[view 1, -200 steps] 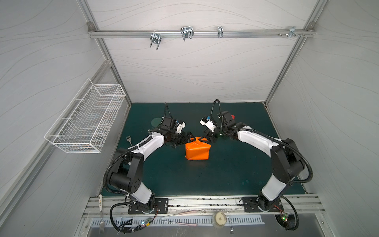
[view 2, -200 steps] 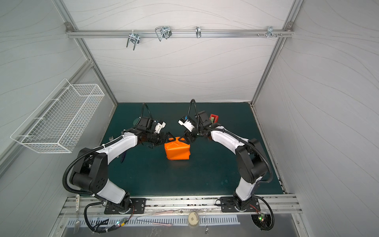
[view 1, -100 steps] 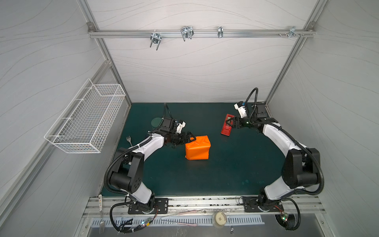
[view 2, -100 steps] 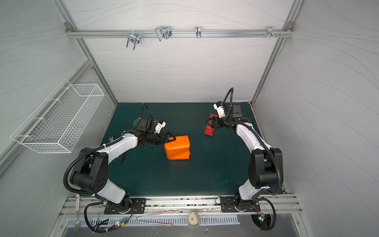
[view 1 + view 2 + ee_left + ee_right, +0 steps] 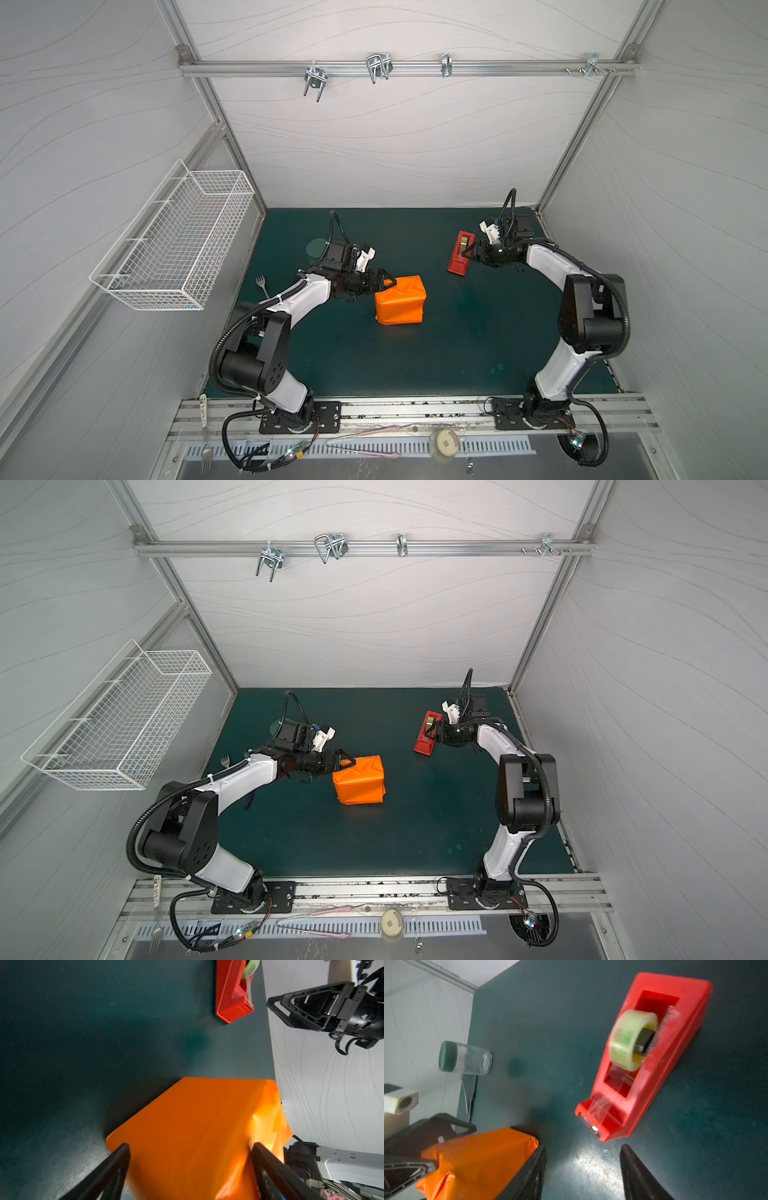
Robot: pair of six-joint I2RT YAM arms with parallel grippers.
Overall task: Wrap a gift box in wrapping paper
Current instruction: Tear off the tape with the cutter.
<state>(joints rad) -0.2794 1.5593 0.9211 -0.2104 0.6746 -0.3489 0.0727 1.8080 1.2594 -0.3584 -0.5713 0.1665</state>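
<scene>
The wrapping paper is folded round the gift box as an orange parcel mid-mat; the gift box itself is hidden under it. My left gripper is open at the parcel's far left corner. In the left wrist view its fingers stand on either side of the paper, one touching a creased fold. My right gripper is open and empty, close beside the cutter end of the red tape dispenser, with bare mat between its fingers.
A glass jar with a green lid stands at the back left of the mat, with a fork near the left edge. A wire basket hangs on the left wall. The enclosure walls stand close behind the right arm.
My right arm has swung from the parcel to the back right beside the tape dispenser, its jaws narrowing. The paper flap that stood up now lies down. The left gripper has stayed at the parcel.
</scene>
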